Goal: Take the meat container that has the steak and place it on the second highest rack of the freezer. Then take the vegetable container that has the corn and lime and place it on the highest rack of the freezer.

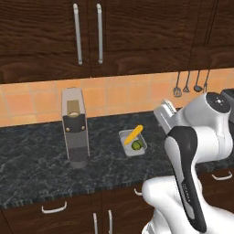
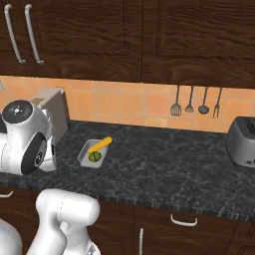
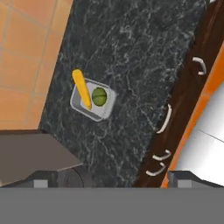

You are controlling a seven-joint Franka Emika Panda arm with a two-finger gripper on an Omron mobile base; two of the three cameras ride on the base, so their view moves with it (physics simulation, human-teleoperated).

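Observation:
The vegetable container (image 1: 130, 149) is a small grey tray on the dark marble counter (image 1: 36, 169). It holds a yellow-orange corn (image 1: 133, 134) cob that sticks out over its rim and a dark-green lime (image 1: 136, 145). The same tray (image 2: 83, 155), corn (image 2: 99, 145) and lime (image 2: 94, 157) lie just right of my arm in the right base view. My gripper (image 3: 114, 178) hangs high above the counter, open and empty, looking down on the tray (image 3: 106, 112), corn (image 3: 82, 89) and lime (image 3: 99, 96). The meat container, the steak and the freezer are out of view.
A tall grey coffee machine (image 1: 75, 128) stands left of the tray. A silver toaster (image 2: 242, 142) sits at the counter's far right. Kitchen utensils (image 2: 194, 104) hang on the orange tiled wall. Dark cabinets run above, and drawers with curved handles (image 3: 165, 119) below.

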